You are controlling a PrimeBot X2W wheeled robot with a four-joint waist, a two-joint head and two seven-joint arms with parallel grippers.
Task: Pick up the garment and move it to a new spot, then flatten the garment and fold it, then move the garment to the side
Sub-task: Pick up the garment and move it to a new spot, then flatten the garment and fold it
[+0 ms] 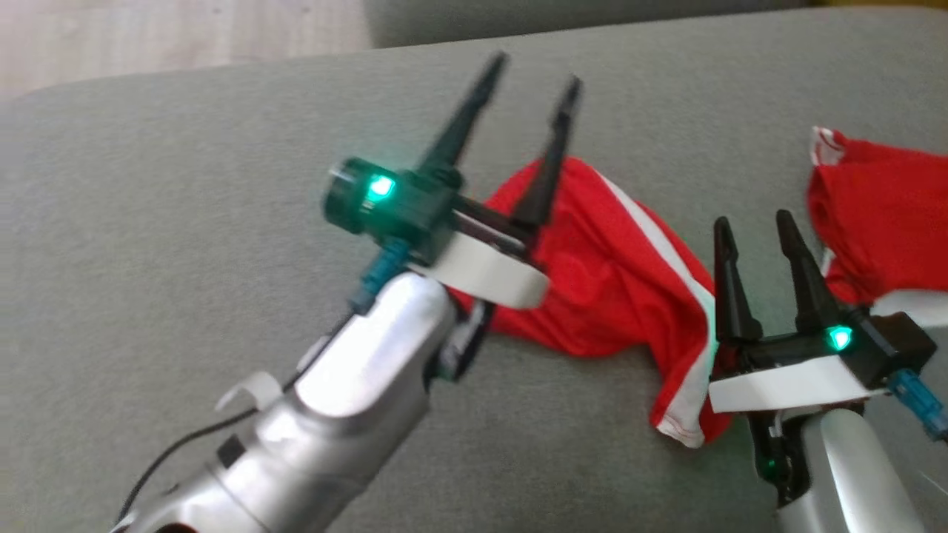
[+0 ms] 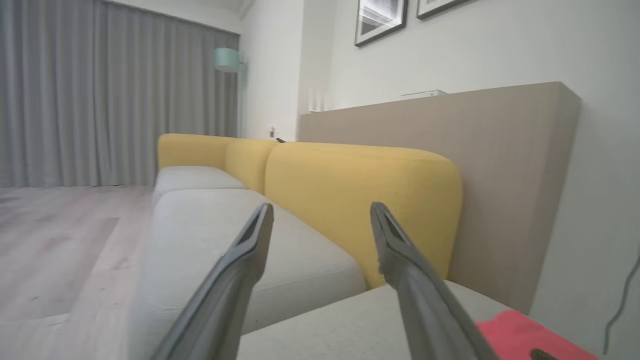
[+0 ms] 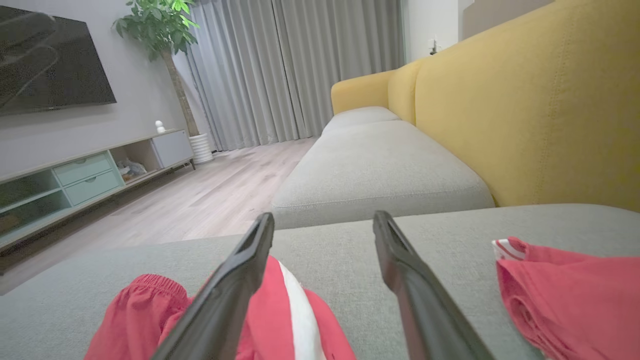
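While the left gripper (image 1: 535, 71) and right gripper (image 1: 752, 219) gape empty, the garment (image 1: 607, 281) sprawls beside bare cushion (image 1: 185, 222).

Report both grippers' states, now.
Left gripper: open, holding nothing, above the red garment.
Right gripper: open, holding nothing.

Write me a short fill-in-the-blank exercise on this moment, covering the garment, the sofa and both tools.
1. The red garment has a stripe coloured ____.
2. It lies on a ____ seat cushion.
3. The left tool and the right tool both stand ____, gripping nothing.
4. The backrest behind the seats is coloured ____.
Missing words: white; grey; open; yellow.
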